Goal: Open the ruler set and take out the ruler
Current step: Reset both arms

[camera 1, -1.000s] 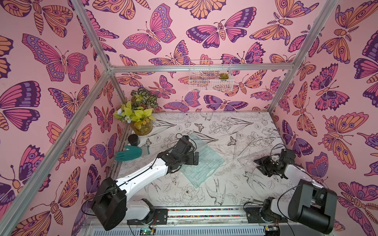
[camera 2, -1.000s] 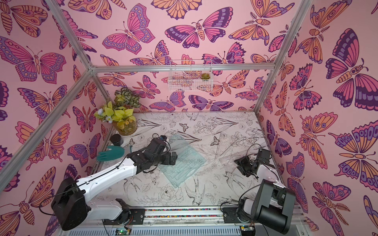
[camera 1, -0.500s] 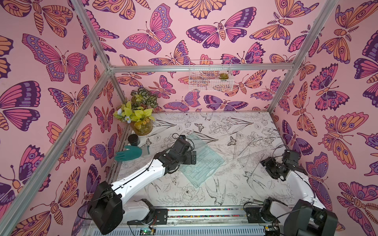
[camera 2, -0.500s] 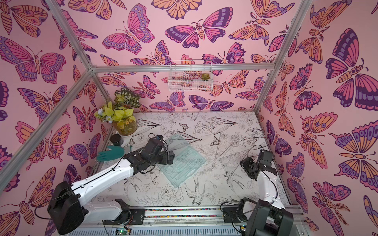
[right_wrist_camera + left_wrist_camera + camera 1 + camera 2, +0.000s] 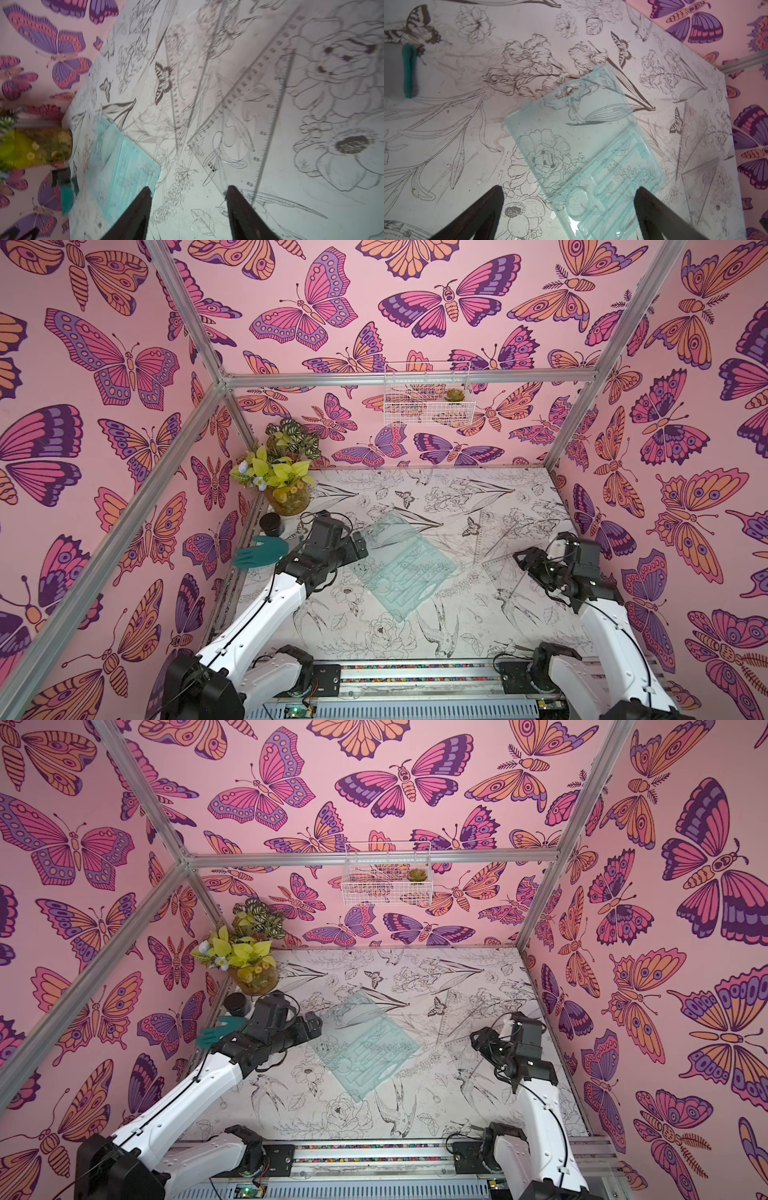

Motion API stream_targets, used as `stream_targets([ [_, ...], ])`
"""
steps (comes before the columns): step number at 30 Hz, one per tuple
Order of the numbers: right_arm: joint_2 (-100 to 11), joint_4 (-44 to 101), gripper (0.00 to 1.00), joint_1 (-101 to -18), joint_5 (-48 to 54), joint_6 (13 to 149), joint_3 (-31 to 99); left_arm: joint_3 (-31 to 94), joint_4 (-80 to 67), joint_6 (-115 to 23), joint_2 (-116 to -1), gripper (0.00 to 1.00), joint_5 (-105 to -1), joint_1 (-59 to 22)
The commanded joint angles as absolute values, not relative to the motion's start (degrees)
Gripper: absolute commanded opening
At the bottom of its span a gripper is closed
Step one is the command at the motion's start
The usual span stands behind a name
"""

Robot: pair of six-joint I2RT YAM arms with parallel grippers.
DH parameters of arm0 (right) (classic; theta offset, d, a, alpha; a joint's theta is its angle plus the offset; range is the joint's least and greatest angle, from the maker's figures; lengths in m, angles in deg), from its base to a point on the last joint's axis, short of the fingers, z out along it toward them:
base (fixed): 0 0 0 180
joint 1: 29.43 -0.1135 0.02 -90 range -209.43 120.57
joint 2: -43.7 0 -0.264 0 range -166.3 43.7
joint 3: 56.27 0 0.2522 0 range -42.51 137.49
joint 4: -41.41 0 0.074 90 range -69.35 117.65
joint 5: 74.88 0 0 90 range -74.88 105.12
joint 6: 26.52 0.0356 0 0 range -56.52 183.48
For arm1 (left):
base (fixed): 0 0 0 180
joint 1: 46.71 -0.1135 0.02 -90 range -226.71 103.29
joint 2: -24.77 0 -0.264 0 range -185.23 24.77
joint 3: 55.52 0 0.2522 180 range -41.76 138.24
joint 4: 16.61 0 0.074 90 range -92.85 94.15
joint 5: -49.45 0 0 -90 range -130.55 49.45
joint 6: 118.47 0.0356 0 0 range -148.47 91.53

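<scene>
The right gripper [image 5: 189, 188] hung spread and empty above clear plastic triangular rulers [image 5: 236, 99] lying flat on the flower-printed table [image 5: 374, 635], rising away from them. The left gripper [image 5: 569, 189], spread wide and empty, drew up and away from the translucent pale aqua plastic ruler set [image 5: 405, 562], splayed open mid-table.

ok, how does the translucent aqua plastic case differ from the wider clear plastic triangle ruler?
The translucent aqua plastic case is tinted and rectangular; the wider clear plastic triangle ruler is colourless and three-sided. The case lies opened, showing moulded recesses; the ruler is a single flat piece with printed scale marks. Both are see-through and lie on the table, neither held.
</scene>
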State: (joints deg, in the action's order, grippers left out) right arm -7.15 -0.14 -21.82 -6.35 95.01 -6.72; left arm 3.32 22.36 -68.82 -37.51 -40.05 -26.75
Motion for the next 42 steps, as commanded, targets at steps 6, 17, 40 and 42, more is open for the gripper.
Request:
stream_targets([
  [6, -12.4, -1.7, 0.55, -33.5, -2.6, 88.5, -1.5, -2.7, 20.5, -73.1, -38.3, 0.96, -46.8, -31.4],
  [17, -6.6, 25.9, 0.58, -45.3, 23.7, 81.5, -13.4, 6.9, 25.8, -53.7, -41.3, 0.98, -24.1, -30.9],
  [40, -22.4, 66.4, 0.59, -38.6, 37.1, 66.2, -24.4, -20.2, -38.2, -30.1, -48.8, 1.0, -31.3, -42.2],
  [42, -25.8, 69.7, 0.58, -37.4, 36.9, 66.4, -25.2, -19.3, -40.3, -29.8, -52.6, 1.0, -33.2, -43.7],
])
